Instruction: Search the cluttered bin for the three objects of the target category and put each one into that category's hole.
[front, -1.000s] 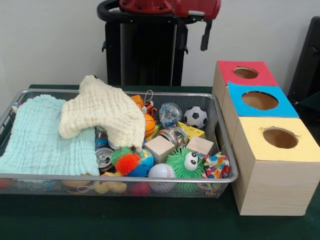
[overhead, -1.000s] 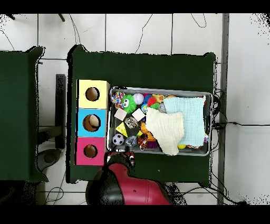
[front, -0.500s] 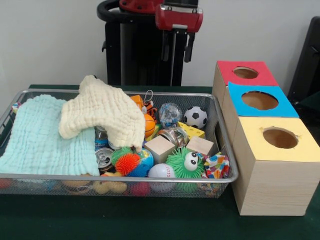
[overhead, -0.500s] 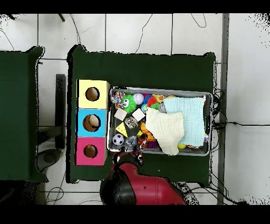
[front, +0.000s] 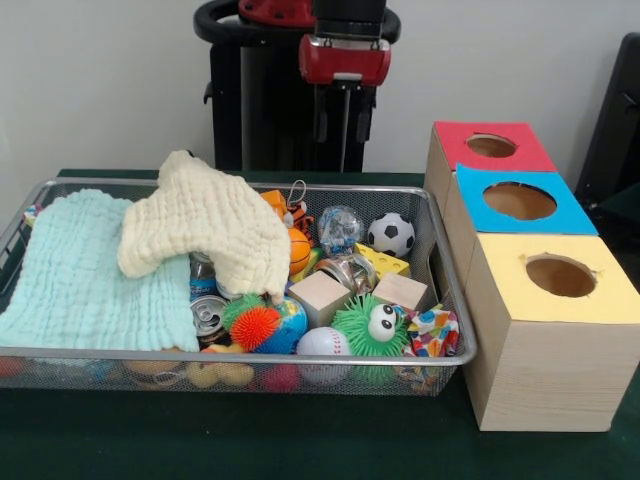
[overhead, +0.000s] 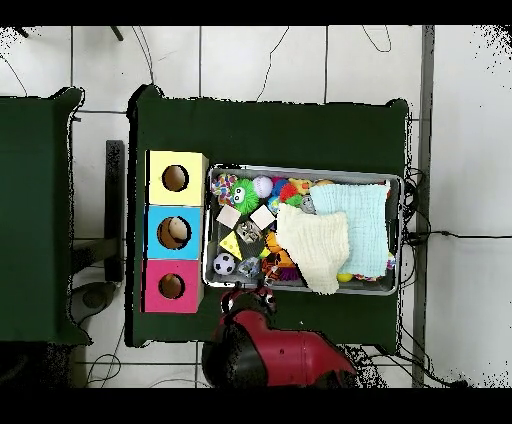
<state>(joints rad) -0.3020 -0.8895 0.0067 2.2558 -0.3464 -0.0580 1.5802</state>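
The wire mesh bin (front: 240, 355) is full of toys, and it also shows in the overhead view (overhead: 300, 172). A small orange plush animal (front: 292, 213) lies at the bin's far middle, half under a cream cloth (front: 205, 220). No other plush animal shows clearly. The round hole (front: 491, 146) in the red-topped box is at the far right, and in the overhead view (overhead: 171, 286) it is at the lower left. My gripper (front: 343, 125) hangs open and empty above the table behind the bin's far rim, apart from everything. The overhead view shows the gripper (overhead: 250, 293) just outside the bin.
A light blue cloth (front: 85, 270) covers the bin's left half. A green googly-eyed ball (front: 372, 325), wooden blocks (front: 320, 295), a small soccer ball (front: 391, 234), an orange basketball (front: 299, 250) and cans lie in the right half. The blue-topped box (front: 520, 200) and yellow-topped box (front: 560, 275) stand nearer than the red one.
My gripper has come lower and moved a little left behind the bin's far rim, and both fingers now show, hanging down. Nothing in the bin has moved.
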